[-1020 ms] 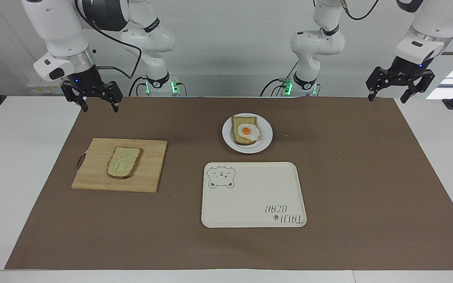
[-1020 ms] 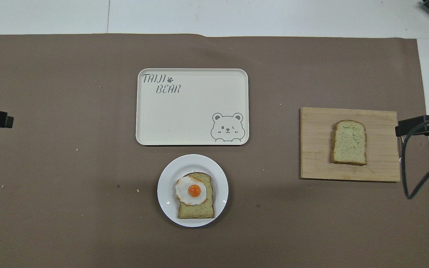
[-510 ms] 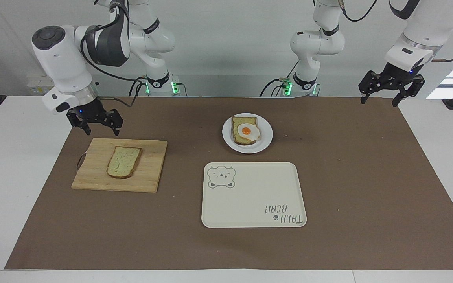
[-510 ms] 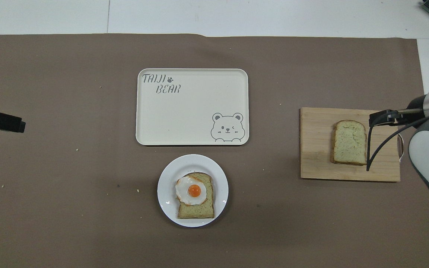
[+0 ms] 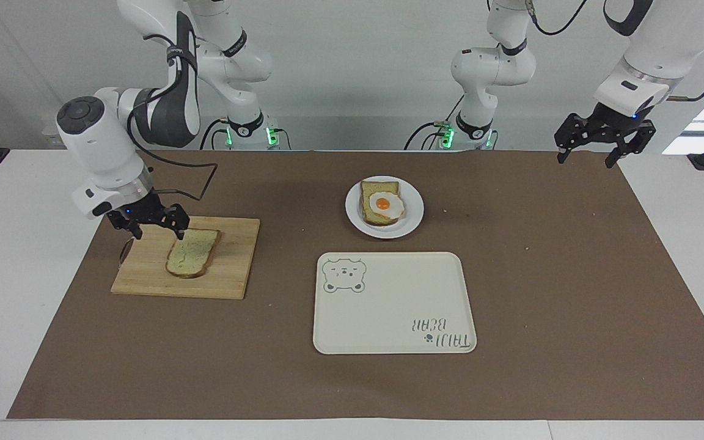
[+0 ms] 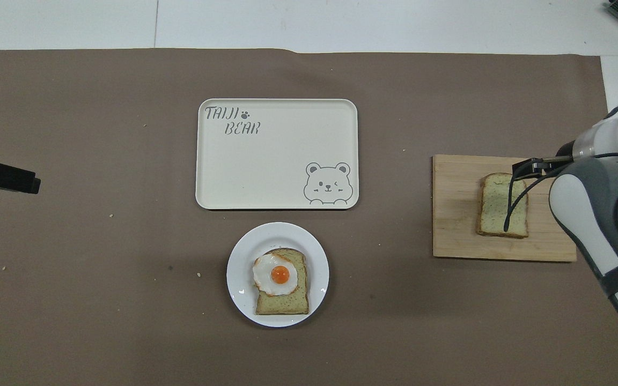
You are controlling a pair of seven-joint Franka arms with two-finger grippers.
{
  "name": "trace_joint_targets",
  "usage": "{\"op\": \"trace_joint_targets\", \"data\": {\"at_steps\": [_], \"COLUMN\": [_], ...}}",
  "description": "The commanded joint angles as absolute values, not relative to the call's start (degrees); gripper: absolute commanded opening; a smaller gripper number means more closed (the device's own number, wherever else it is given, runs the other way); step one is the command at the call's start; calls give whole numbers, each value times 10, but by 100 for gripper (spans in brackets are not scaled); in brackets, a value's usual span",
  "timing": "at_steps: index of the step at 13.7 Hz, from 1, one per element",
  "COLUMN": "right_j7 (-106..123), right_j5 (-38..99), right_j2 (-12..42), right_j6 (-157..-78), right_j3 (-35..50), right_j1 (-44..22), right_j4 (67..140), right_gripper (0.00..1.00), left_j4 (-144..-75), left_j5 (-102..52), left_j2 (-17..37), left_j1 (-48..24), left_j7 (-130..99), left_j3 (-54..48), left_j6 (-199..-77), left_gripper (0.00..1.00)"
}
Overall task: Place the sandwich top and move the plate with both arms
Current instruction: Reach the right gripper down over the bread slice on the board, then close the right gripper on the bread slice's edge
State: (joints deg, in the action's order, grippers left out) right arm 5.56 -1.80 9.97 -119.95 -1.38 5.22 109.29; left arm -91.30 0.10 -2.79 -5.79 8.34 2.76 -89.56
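The bread slice (image 5: 192, 252) lies flat on the cutting board (image 5: 230, 275) toward the right arm's end of the table. The right gripper (image 5: 153, 227), fingers spread, hangs over the board at the slice's ten o'clock in the facing view. The plate (image 5: 413, 211) with egg toast (image 5: 381, 205) sits at twelve o'clock from the tray (image 5: 388, 311). The left gripper (image 5: 589, 156) waits, spread wide, over the left arm's end of the mat.

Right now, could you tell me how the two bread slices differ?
The sandwich top is bare; the egg slice carries a fried egg. The sandwich top lies on the cutting board, the egg slice on the plate. Both lie flat, with brown crusts.
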Motion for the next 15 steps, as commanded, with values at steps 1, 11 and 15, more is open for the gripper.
{"op": "trace_joint_targets", "data": {"at_steps": [1, 11, 15], "right_j7": [100, 195, 202], "right_j5": [16, 92, 125], "right_j2": [108, 151, 151], "right_j6": [-1246, -1288, -1294], "right_j3": [-8, -8, -8], "right_j1": [70, 98, 100], "right_j4": [1127, 1160, 1170], "right_gripper": [100, 100, 100], "left_j4": [-933, -897, -853], "left_j5": [-4, -16, -10], "left_j2": [-41, -23, 7], "left_j1": [-63, -57, -57], "left_j7": [79, 77, 77], "left_j3": [33, 33, 36], "left_j6": [-906, -861, -823], "left_gripper": [100, 100, 100]}}
